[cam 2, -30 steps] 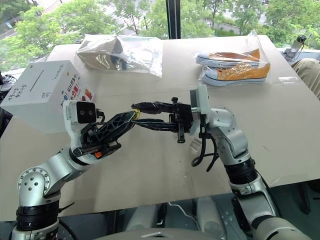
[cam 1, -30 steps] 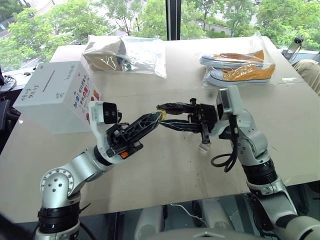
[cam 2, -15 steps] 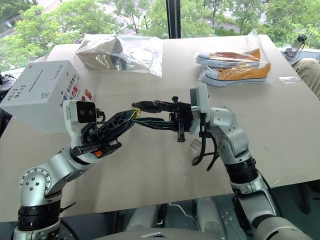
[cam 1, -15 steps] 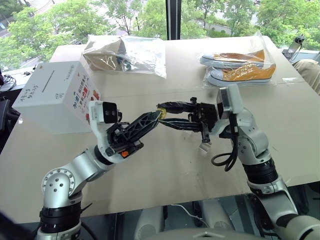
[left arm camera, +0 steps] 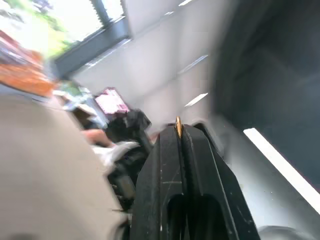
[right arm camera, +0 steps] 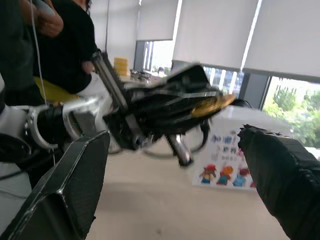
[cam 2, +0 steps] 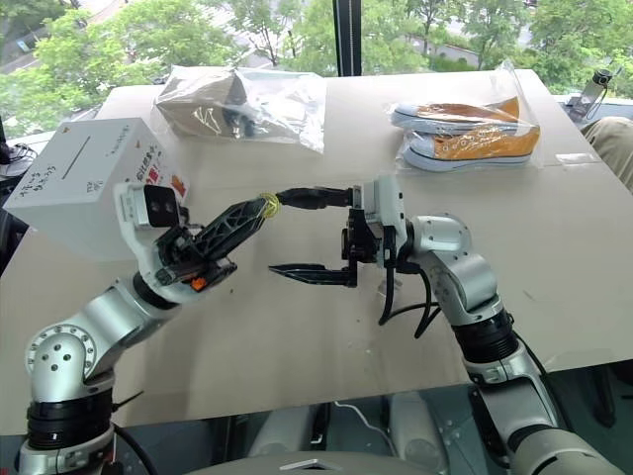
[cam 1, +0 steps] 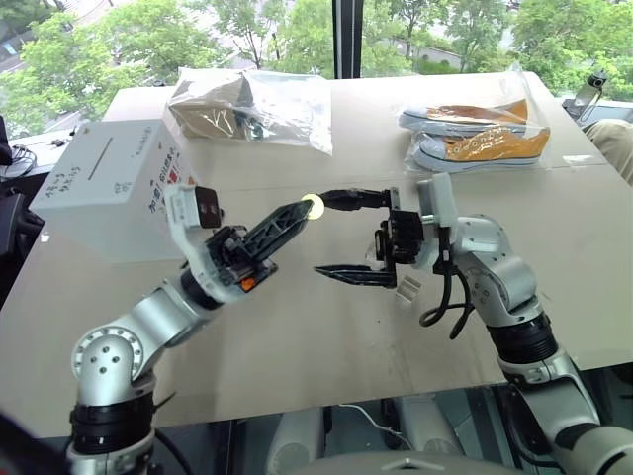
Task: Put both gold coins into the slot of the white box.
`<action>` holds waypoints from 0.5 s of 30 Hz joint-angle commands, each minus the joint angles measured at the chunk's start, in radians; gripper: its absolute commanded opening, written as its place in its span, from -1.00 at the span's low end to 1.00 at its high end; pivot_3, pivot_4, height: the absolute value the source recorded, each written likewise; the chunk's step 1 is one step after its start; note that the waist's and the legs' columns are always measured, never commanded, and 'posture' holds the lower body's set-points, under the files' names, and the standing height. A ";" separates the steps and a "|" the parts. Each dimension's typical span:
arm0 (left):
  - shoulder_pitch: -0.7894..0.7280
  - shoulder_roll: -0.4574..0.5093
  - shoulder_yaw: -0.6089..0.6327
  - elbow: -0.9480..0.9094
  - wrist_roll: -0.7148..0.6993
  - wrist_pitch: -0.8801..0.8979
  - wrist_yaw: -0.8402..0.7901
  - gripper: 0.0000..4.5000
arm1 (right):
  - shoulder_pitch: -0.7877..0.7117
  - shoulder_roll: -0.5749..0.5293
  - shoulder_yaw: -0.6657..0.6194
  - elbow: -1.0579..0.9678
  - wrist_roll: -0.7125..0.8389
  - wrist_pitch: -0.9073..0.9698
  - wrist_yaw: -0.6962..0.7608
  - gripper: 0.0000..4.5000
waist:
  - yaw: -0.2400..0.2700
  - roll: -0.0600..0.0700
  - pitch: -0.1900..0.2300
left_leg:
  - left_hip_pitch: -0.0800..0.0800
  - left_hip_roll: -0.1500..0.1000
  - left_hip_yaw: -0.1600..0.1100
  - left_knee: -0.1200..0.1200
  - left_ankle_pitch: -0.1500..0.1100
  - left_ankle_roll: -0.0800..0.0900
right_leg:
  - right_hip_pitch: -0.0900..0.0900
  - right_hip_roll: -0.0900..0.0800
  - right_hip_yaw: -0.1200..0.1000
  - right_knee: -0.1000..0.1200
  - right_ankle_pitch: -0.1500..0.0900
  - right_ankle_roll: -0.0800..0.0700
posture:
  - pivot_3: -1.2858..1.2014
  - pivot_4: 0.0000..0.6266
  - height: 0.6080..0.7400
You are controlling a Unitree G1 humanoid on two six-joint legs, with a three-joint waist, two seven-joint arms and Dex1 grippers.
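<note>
1. Pinching a gold coin [cam 1: 313, 206] edge-on at their very tips, the left gripper [cam 1: 302, 210]'s two black fingers are pressed together, with the pale disc standing out beyond them. In the left wrist view the coin [left arm camera: 178, 127] shows as a thin gold sliver between the two pads.
2. Just beside that coin, the right gripper [cam 1: 346, 234] has its fingers spread wide, one finger level with the coin and the other well below it. They grip nothing.
3. Both grippers hang in the air above the middle of the worktop [cam 1: 326, 327], tip to tip, the left one reaching up and to the right, the right one pointing across to the left.
4. The left forearm rises from low on the left; the right arm bends in from the right with its wrist turned sideways.
5. The white box [cam 1: 109, 188] stands on the worktop's left side, behind the left arm. Its slot [cam 1: 96, 159] is a thin dark line in the top face, well apart from the coin.
6. I can make out only this one coin; where the second lies I cannot tell.
7. My judgement: the coin now rests with the left fingers alone. To do the step well, the left arm should carry it over the box, line the disc's edge up with the slot, lower it in, and only then let go.
8. Two clear bags, one with orange shoes [cam 1: 475, 134], lie at the far edge.
</note>
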 commanded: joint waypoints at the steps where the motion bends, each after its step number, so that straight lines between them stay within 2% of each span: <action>1: -0.051 0.116 0.003 -0.085 0.369 -0.076 -0.027 -1.00 | 0.000 -0.034 -0.050 -0.001 0.003 0.009 -0.022 0.98 | 0.002 0.000 0.001 | 0.000 0.000 0.000 0.000 0.000 0.000 | 0.000 0.000 0.000 0.000 0.000 0.000 | 0.03 -0.52 1.00; 3: -0.093 0.193 -0.020 -0.078 0.582 -0.119 0.004 -1.00 | -0.016 -0.033 -0.086 0.014 0.011 0.026 -0.078 0.98 | 0.001 0.000 0.001 | 0.000 -0.001 0.001 -0.001 0.000 0.000 | 0.000 0.001 0.001 -0.001 0.000 0.000 | 0.03 -0.52 1.00; 5: -0.133 0.234 -0.021 -0.047 0.714 -0.141 0.040 -1.00 | -0.047 -0.029 -0.105 0.030 -0.003 0.047 -0.133 0.98 | 0.001 0.001 0.001 | 0.000 -0.001 0.002 -0.002 0.000 0.000 | 0.000 0.001 0.001 -0.001 0.000 0.000 | 0.03 -0.52 1.00; 7: -0.162 0.245 -0.008 -0.029 0.789 -0.143 0.076 -1.00 | -0.063 -0.027 -0.111 0.032 -0.006 0.056 -0.156 0.98 | -0.001 0.000 0.001 | 0.000 0.000 0.003 -0.005 0.000 0.000 | -0.002 0.000 0.002 -0.002 0.000 0.000 | 0.03 -0.52 1.00; 10: -0.265 0.282 0.048 0.044 0.903 -0.086 0.230 -1.00 | -0.100 -0.018 -0.124 0.020 0.033 0.101 -0.177 0.98 | 0.000 0.000 0.001 | -0.002 0.000 0.002 -0.007 0.001 -0.001 | -0.006 0.000 0.001 -0.001 0.002 0.004 | 0.03 -0.52 1.00; 15: -0.325 0.344 0.114 0.098 0.988 0.038 0.327 -1.00 | -0.133 -0.020 -0.127 0.007 0.035 0.174 -0.231 0.98 | -0.005 0.000 0.001 | -0.014 0.001 0.002 -0.007 0.003 -0.005 | -0.018 -0.003 0.001 0.001 0.003 0.004 | 0.03 -0.52 1.00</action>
